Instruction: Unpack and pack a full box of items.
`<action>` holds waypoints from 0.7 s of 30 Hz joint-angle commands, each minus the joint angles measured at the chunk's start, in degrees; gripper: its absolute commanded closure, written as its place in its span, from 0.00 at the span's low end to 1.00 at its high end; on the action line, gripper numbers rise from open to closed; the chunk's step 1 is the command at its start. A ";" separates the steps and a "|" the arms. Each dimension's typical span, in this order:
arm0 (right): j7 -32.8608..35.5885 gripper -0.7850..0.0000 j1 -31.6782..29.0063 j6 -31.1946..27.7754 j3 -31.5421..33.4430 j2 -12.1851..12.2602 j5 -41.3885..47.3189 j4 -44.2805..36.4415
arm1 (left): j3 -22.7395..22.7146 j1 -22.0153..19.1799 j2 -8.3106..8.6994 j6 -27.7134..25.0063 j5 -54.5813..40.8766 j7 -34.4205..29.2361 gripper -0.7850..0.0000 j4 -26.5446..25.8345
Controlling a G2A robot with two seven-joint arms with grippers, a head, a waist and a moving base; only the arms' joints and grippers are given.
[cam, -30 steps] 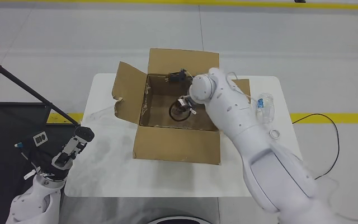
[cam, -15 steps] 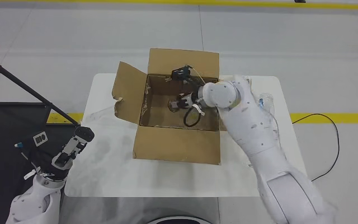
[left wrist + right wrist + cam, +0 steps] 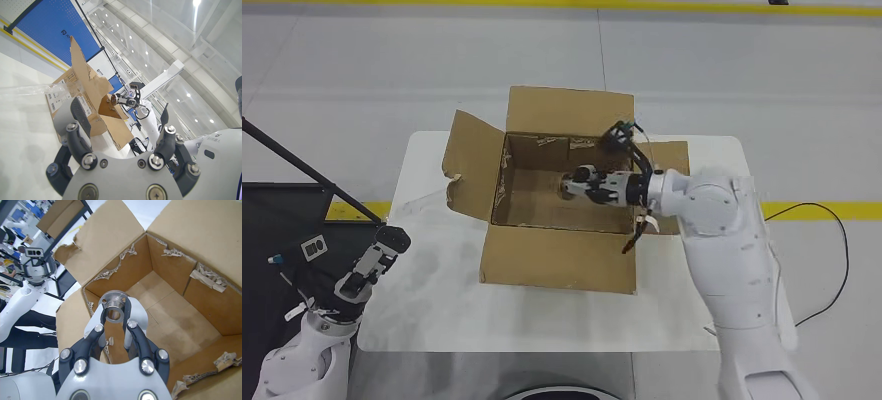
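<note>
An open cardboard box [image 3: 557,260] stands in the middle of the white table [image 3: 442,300]. My right gripper [image 3: 577,185] hangs over the box's middle, shut on a small metal flanged bushing [image 3: 570,186]. In the right wrist view the bushing [image 3: 114,311] sits between the fingers of that gripper [image 3: 114,313], above the bare box floor [image 3: 170,317]. My left gripper [image 3: 392,238] stays off the table's left front corner, open and holding nothing. Its fingers [image 3: 81,115] point up toward the box [image 3: 87,83] and the far right gripper [image 3: 113,99].
The box's left flap [image 3: 470,165] is torn and stands outward. Shredded cardboard edges line the inner walls [image 3: 206,281]. A black stand and dark cloth [image 3: 282,210] lie left of the table. Bare table surface runs along the left and front of the box.
The right arm's elbow has swung out to the right side of the box while its gripper stayed over the box's middle with the bushing. The left arm has not moved.
</note>
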 commanded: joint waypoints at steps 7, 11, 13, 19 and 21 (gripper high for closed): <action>1.31 1.00 -1.89 -4.34 2.68 2.45 8.75 -2.86 | 0.00 0.00 0.00 0.00 0.00 0.00 0.00 0.00; 1.80 1.00 -1.85 -3.85 2.64 2.69 8.28 -3.14 | 0.00 0.00 0.00 0.00 0.00 0.00 0.00 0.00; 1.80 1.00 -1.85 -3.85 2.64 2.69 8.28 -3.14 | 0.00 0.00 0.00 0.00 0.00 0.00 0.00 0.00; 1.80 1.00 -1.85 -3.85 2.64 2.69 8.28 -3.14 | 0.00 0.00 0.00 0.00 0.00 0.00 0.00 0.00; 1.43 1.00 -2.02 -3.73 2.56 2.69 8.31 -3.20 | 0.00 0.00 0.00 0.00 0.00 0.00 0.00 0.00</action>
